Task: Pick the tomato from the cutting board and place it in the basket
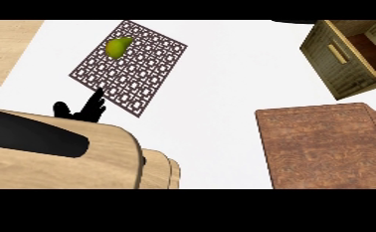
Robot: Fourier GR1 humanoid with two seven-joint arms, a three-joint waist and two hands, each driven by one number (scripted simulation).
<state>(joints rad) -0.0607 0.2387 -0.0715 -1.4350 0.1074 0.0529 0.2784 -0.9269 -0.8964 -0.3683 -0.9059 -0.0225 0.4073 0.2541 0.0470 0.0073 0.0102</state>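
Note:
A brown wooden cutting board [323, 146] lies at the lower right, and its visible top is bare; no tomato shows anywhere. The basket [334, 61], an olive woven box, stands at the upper right, partly cut off by the frame. My left hand [82, 108] shows at the left above a broad tan forearm. Its fingers are straight and point up, and the tips reach the near edge of a patterned mat. It holds nothing. My right hand does not show.
A brown lattice-patterned mat [140, 74] lies tilted at the upper left with a yellow-green pear [117, 47] near its far corner. White counter spreads between mat, board and basket. A wooden strip [15, 42] runs along the left edge.

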